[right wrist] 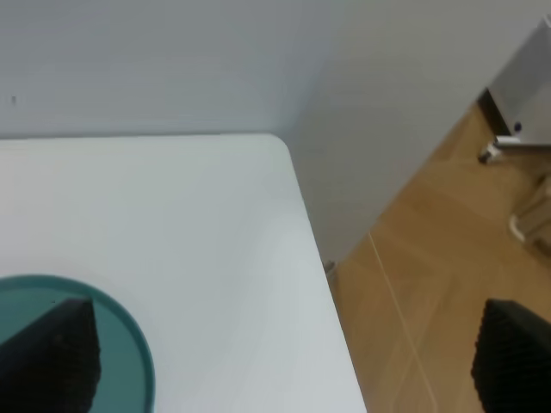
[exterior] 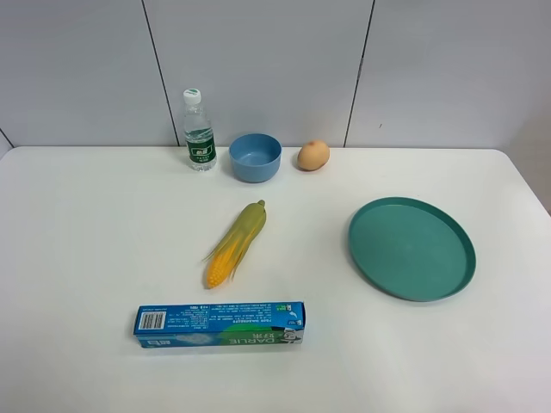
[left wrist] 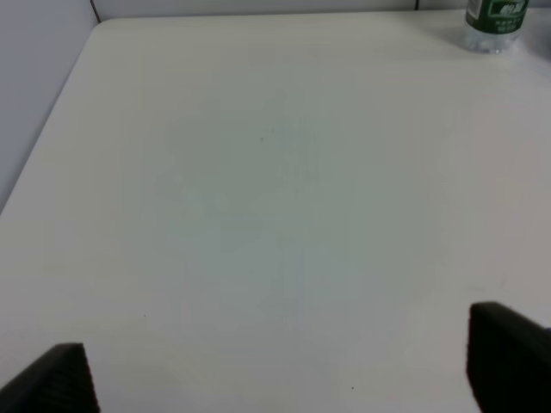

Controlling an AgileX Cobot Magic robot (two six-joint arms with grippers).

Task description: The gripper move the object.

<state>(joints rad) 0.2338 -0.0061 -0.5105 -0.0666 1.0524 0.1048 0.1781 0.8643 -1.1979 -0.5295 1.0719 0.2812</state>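
Both sets of jaws stand spread wide, released, grasping nothing: the left gripper point(left wrist: 280, 374) hangs over bare white tabletop point(left wrist: 275, 215), the right gripper point(right wrist: 284, 366) over the teal plate point(right wrist: 129, 344) rim near the tabletop's corner. In the high view the object point(exterior: 219, 324) (a blue carton) lies flat at lower centre, just below the corn cob point(exterior: 235, 244), well apart from the plate.

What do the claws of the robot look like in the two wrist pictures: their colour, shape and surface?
Only the fingertips show. The left claw has two matte black, blocky fingers with squared edges. The right claw has the same black fingers, wedge-shaped, and their surface looks finely ribbed or textured. No cables, markings or arm bodies are visible in any view.
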